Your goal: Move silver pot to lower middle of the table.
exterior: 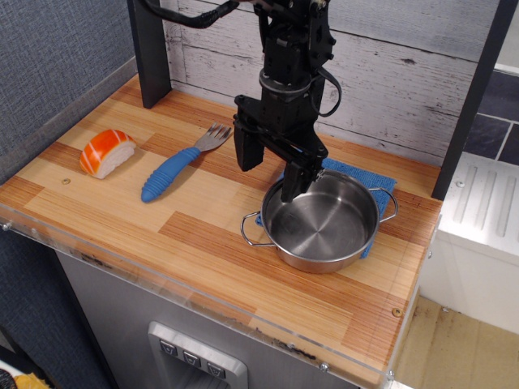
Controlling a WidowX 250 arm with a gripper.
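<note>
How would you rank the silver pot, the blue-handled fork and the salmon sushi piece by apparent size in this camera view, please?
1. silver pot, clearly largest.
2. blue-handled fork, long but slim.
3. salmon sushi piece, smallest, shorter than the fork.

We see a matte black arm, blocky and angular, black cables looping beside its wrist, ending in a black pincer [276, 176] with two flat rectangular fingers [247, 150].

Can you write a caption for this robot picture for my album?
Open end effector hovering at the back-left rim of the silver pot on a blue cloth, fork and salmon sushi nearby.
</note>
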